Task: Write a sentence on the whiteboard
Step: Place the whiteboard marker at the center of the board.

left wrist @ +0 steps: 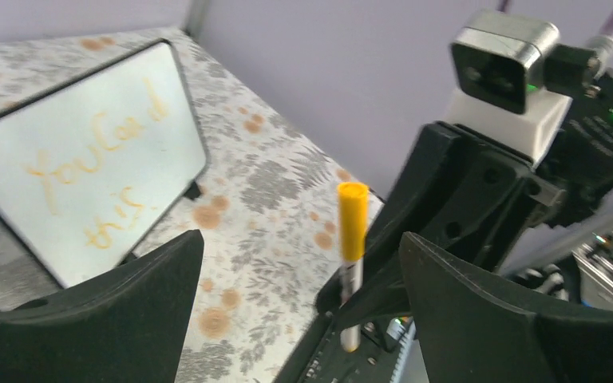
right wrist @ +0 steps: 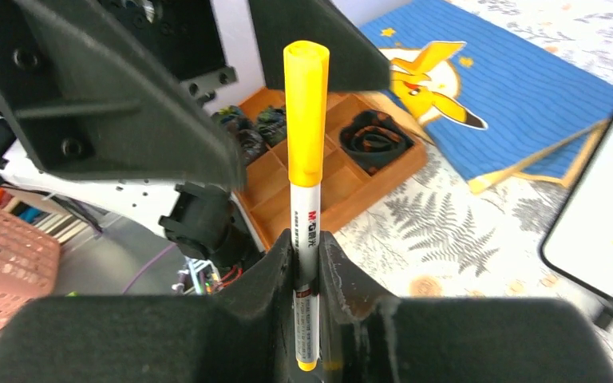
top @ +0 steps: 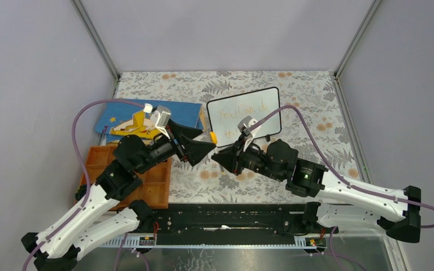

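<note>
Right pincer [right wrist: 307, 243]: clamped on marker [right wrist: 306, 211], below cap [right wrist: 306, 112].
Left pincer [left wrist: 301, 239]: spread wide, empty, flanking cap.
Risk: left finger knocking marker askew.

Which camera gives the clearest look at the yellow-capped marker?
Right wrist: the marker stands sharp and close, logo visible, clamped in the right tool. Left wrist shows it smaller and blurred; the top view shows only its cap.
</note>
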Robot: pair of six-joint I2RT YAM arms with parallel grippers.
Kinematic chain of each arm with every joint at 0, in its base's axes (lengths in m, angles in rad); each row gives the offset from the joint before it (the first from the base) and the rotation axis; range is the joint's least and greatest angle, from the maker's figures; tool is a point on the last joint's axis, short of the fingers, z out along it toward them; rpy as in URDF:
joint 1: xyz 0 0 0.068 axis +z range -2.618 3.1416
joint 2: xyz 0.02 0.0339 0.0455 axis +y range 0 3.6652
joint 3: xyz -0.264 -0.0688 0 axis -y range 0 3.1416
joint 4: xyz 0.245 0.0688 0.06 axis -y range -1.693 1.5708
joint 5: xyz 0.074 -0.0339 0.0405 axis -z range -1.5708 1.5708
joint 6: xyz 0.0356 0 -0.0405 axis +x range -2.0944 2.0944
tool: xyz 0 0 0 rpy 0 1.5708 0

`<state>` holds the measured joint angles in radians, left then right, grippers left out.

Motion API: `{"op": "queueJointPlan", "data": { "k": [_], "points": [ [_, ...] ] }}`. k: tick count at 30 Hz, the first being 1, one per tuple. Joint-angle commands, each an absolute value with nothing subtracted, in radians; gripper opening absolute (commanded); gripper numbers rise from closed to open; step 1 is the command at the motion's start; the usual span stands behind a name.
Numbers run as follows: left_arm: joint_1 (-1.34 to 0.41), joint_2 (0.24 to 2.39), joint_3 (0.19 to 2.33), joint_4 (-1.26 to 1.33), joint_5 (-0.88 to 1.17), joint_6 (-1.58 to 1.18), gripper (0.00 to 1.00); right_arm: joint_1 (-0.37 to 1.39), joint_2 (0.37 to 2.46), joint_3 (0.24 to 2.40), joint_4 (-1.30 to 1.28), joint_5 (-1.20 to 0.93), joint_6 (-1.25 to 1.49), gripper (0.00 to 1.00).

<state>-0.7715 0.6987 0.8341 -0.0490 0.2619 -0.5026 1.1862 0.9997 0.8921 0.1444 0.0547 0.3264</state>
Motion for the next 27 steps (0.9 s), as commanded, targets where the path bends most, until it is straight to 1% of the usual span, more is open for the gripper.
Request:
{"op": "queueJointPlan", "data": {
  "k": [1, 4, 7, 8, 10, 13, 17, 19, 21, 27],
  "points": [
    [-0.772, 0.631, 0.887, -0.109, 0.017, -0.423, 0.99, 1.18, 0.902, 0.909, -0.05, 0.202, 0.293, 0.0],
    [-0.772, 0.622, 0.917, -0.146, -0.185, -0.371, 0.99, 1.18, 0.872, 0.934, -0.23, 0.346, 0.317, 0.0],
    [-0.771, 0.679, 0.953, -0.207, -0.373, -0.318, 0.99, 1.173, 0.904, 0.969, -0.435, 0.506, 0.402, 0.0],
    [-0.773, 0.707, 0.967, -0.229, -0.422, -0.3, 0.99, 1.159, 0.923, 0.977, -0.497, 0.528, 0.441, 0.0],
    [-0.772, 0.77, 0.985, -0.256, -0.506, -0.272, 0.99, 1.108, 0.964, 0.969, -0.581, 0.509, 0.516, 0.0],
    [-0.771, 0.826, 0.948, -0.216, -0.578, -0.265, 0.99, 1.015, 0.973, 0.886, -0.578, 0.41, 0.598, 0.0],
    [-0.771, 0.814, 0.806, -0.071, -0.571, -0.258, 0.99, 0.897, 1.008, 0.779, -0.538, 0.313, 0.671, 0.0],
    [-0.77, 0.807, 0.767, -0.05, -0.561, -0.254, 0.99, 0.799, 1.03, 0.719, -0.518, 0.212, 0.707, 0.0],
    [-0.77, 0.806, 0.76, -0.068, -0.559, -0.244, 0.99, 0.738, 1.036, 0.661, -0.482, 0.138, 0.739, 0.0],
    [-0.772, 0.782, 0.715, -0.058, -0.562, -0.221, 0.99, 0.723, 1.087, 0.629, -0.465, 0.161, 0.756, 0.0]
  ]
}}
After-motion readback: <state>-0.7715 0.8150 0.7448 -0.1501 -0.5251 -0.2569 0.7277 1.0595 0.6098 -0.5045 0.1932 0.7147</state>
